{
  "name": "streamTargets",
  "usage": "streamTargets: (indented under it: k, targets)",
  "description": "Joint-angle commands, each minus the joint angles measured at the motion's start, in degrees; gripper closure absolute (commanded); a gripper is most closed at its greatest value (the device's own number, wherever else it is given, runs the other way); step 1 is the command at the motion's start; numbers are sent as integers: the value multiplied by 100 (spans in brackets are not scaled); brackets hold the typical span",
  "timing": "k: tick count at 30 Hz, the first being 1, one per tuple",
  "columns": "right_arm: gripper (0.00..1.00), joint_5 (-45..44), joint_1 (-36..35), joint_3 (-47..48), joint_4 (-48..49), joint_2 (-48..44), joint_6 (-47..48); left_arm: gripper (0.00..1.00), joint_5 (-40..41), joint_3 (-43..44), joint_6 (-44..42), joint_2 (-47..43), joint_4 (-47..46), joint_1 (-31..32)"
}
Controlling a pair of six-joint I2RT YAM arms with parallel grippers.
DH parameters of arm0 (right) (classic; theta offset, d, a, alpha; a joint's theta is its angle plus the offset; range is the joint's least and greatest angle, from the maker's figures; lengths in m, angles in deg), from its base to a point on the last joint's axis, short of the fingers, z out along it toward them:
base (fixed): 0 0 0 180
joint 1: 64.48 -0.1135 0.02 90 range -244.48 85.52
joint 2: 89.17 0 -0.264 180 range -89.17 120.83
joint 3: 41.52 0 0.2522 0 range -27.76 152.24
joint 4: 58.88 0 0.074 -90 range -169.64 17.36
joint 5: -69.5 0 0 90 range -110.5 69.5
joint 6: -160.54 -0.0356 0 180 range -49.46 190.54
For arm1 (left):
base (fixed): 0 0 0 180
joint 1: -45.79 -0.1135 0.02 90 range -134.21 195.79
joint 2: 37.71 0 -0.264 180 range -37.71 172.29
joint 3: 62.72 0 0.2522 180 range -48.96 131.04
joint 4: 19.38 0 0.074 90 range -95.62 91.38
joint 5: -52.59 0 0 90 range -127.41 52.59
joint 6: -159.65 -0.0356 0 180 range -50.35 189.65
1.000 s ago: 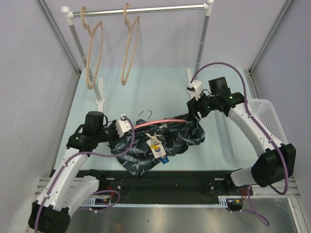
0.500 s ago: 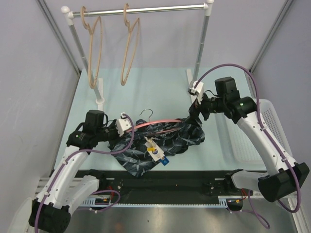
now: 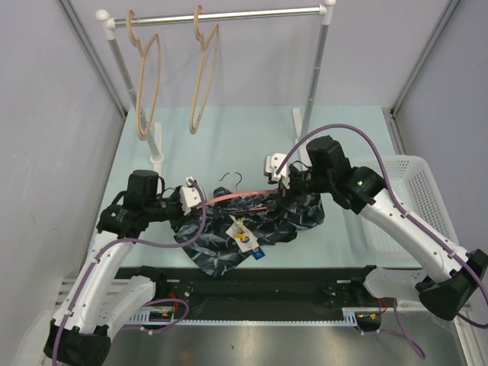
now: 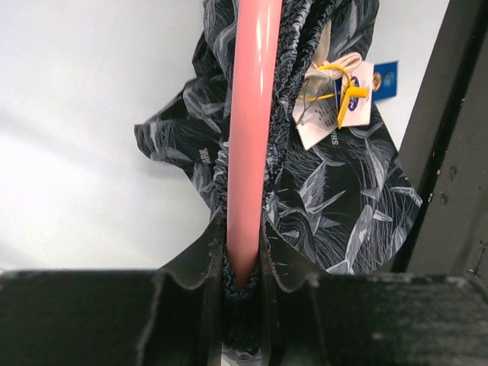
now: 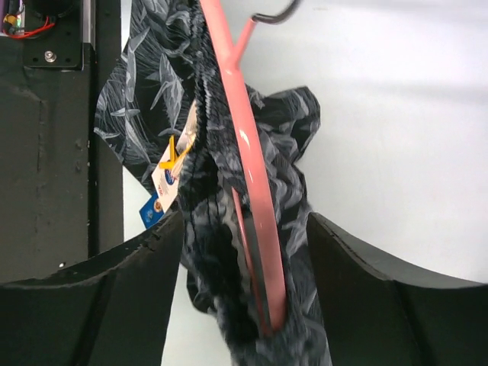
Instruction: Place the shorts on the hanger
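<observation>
The pink hanger [image 3: 238,197] is held up above the table with its silver hook [image 3: 231,178] pointing away from me. The dark leaf-print shorts [image 3: 229,240] are bunched along and under the hanger, their tag [image 3: 244,236] face up. My left gripper [image 3: 191,200] is shut on the hanger's left end [image 4: 252,114], with waistband fabric [image 4: 217,191] pinched beside it. My right gripper [image 3: 284,194] is open and straddles the hanger's right arm [image 5: 255,198] and the gathered shorts [image 5: 206,252]. Both its fingers stand apart from the pink bar.
Two tan wooden hangers [image 3: 149,84] [image 3: 204,76] hang from a metal rail [image 3: 229,15] at the back. A white basket [image 3: 415,191] stands at the right edge. A black strip [image 3: 267,286] runs along the front edge, under the shorts' hem.
My right arm has swung left, from the hanger's right tip toward its middle. Its jaws widened and then narrowed a little. The left gripper kept its hold and barely moved.
</observation>
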Motion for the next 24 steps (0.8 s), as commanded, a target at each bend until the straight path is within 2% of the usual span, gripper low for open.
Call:
streamTargets:
  k: [1, 6, 9, 10, 11, 12, 13, 17, 18, 19, 20, 23, 24]
  targets:
    - [34, -475, -469, 136, 446, 155, 172, 100, -621, 447, -242, -183, -87, -17]
    - [49, -572, -690, 189, 394, 340, 84, 100, -638, 570, -120, -271, -175, -17]
    - [67, -590, -690, 241, 271, 279, -47, 100, -743, 570, 21, -271, -315, -17]
    - [84, -590, -707, 303, 166, 262, -126, 100, -779, 579, 82, -262, -377, -17]
    - [95, -633, -699, 329, 148, 235, -205, 100, -797, 579, 161, -245, -447, -17]
    - [100, -694, -699, 356, 139, 165, -302, 100, -814, 605, 284, -218, -491, -17]
    - [100, -799, -690, 382, 130, 130, -451, 100, -832, 631, 355, -201, -570, -17]
    - [100, -993, -585, 391, 78, -151, -662, 79, -735, 763, 662, -113, -658, -26]
    - [100, -1037, -550, 400, 69, -204, -715, 68, -735, 850, 776, -52, -632, -35]
    - [100, -1073, -514, 426, -10, -300, -759, 62, -787, 895, 829, -25, -597, -61]
    - [100, -1143, -384, 452, -54, -353, -829, 50, -927, 982, 891, -7, -562, -122]
    - [100, -1213, -128, 575, -274, -512, -1154, 33, -1156, 1071, 1224, -95, -684, -228]
    - [100, -1257, 38, 619, -344, -538, -1277, 23, -1157, 1114, 1452, -139, -841, -237]
